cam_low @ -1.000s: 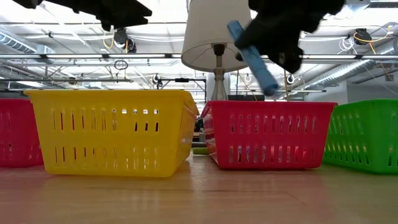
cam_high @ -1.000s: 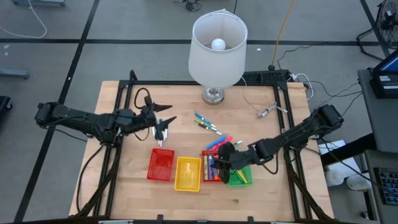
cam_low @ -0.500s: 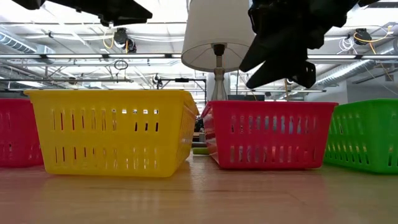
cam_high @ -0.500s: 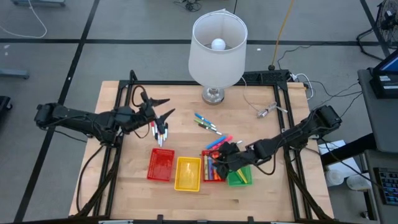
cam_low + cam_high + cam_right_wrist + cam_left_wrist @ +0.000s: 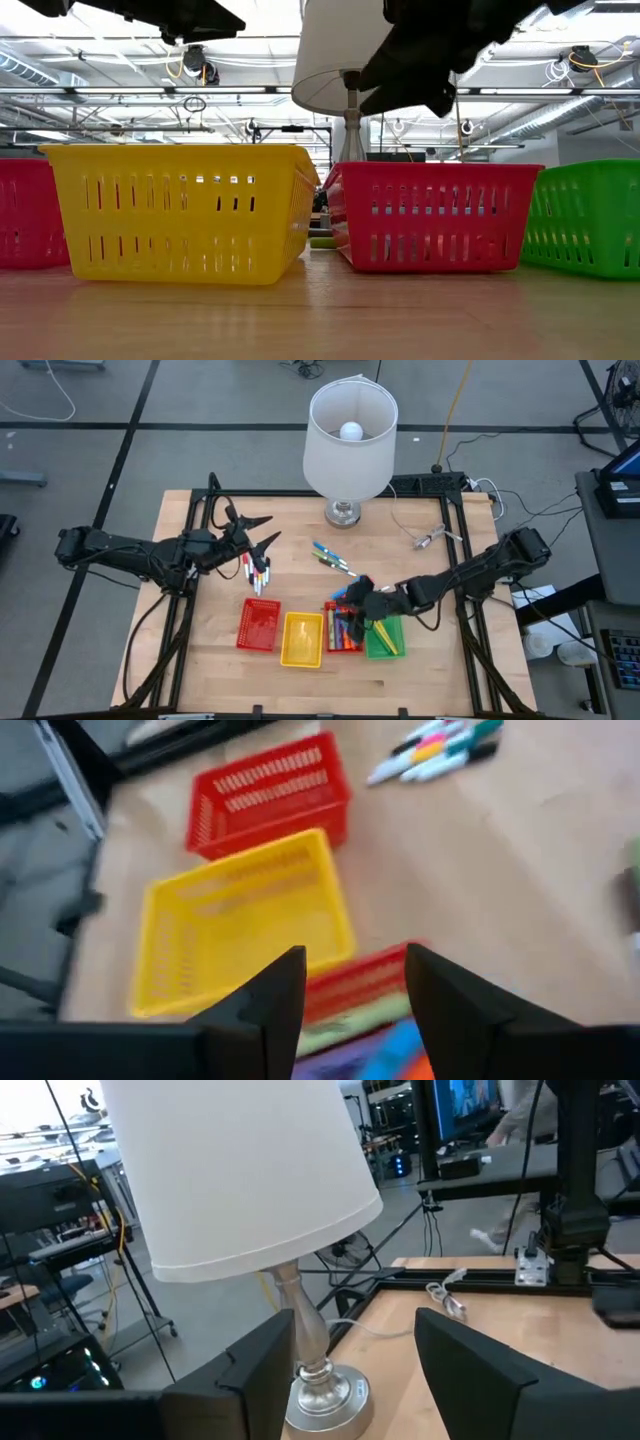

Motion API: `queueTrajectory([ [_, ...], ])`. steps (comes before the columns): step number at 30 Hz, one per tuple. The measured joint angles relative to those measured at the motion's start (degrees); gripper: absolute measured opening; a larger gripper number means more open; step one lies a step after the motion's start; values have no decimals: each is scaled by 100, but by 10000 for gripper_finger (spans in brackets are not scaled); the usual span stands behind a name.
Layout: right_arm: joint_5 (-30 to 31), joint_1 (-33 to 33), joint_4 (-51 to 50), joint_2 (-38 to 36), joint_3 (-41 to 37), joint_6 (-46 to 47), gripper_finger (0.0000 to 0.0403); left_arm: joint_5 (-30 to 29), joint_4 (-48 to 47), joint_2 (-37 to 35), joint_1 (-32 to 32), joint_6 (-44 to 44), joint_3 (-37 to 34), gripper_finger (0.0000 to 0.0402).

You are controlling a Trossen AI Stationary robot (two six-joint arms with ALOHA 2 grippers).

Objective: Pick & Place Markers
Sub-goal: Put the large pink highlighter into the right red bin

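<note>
Loose markers lie flat on the wooden table in three groups: one group below my left gripper, a second mid-table, and a pink and blue few beside my right gripper. More markers lie in the right red basket and the green basket. My right gripper is open and empty, above the far edge of that red basket. My left gripper is open and empty, held level and facing the lamp.
Four mesh baskets stand in a row near the front edge: red, yellow, red, green. A white-shaded lamp stands at the far middle, and a cable with a plug lies at the far right. Bare wood shows at the front.
My right gripper has opened and let go of a blue marker that it held above the right red basket; the marker is gone from between its fingers. The gripper has then gone a little toward the table's far edge, toward the pink and blue markers.
</note>
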Motion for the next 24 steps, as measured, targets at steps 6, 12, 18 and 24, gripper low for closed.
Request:
queueTrajectory([
  [6,7,-639,-1423,-479,2,-1209,161,7,-133,43,4,-97,2,211],
  [12,-87,-1329,-2834,-596,-150,-2111,161,8,-302,165,30,-123,2,220],
  [18,-775,-1650,-2405,-486,-782,-2831,162,7,-327,381,31,-104,2,214],
  [24,-1041,-1909,-1710,-493,-1202,-3034,162,-27,-320,645,37,-229,2,204],
])
